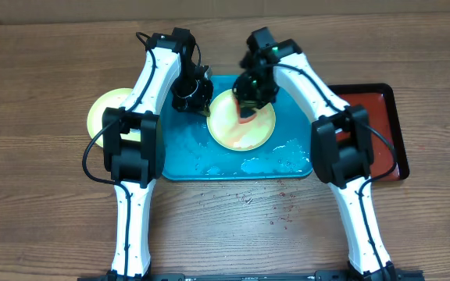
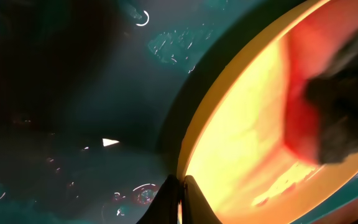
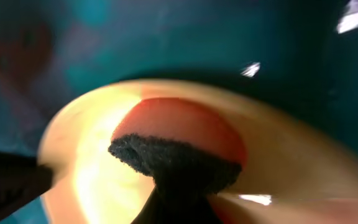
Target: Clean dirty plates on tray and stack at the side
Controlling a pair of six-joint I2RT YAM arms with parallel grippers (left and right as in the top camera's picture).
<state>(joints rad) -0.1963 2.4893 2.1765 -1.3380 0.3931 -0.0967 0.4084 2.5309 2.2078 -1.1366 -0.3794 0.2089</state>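
A light yellow-green plate [image 1: 244, 131] with a red sauce smear [image 3: 188, 121] lies on the turquoise tray [image 1: 182, 160]. My left gripper [image 1: 202, 105] is shut on the plate's left rim [image 2: 180, 199], and the plate [image 2: 247, 143] fills the right of the left wrist view. My right gripper [image 1: 250, 103] is shut on a red sponge with a black scouring side and presses it on the smear at the plate's [image 3: 291, 174] far side. A second yellow-green plate [image 1: 104, 109] lies on the table left of the tray, partly under my left arm. The pale blue-white plate is out of view.
A dark red tray with a black rim [image 1: 377, 105] lies right of the turquoise tray, partly under my right arm. Wet patches [image 1: 280, 156] cover the turquoise tray's front. Small red spots [image 1: 280, 212] mark the wooden table in front of it.
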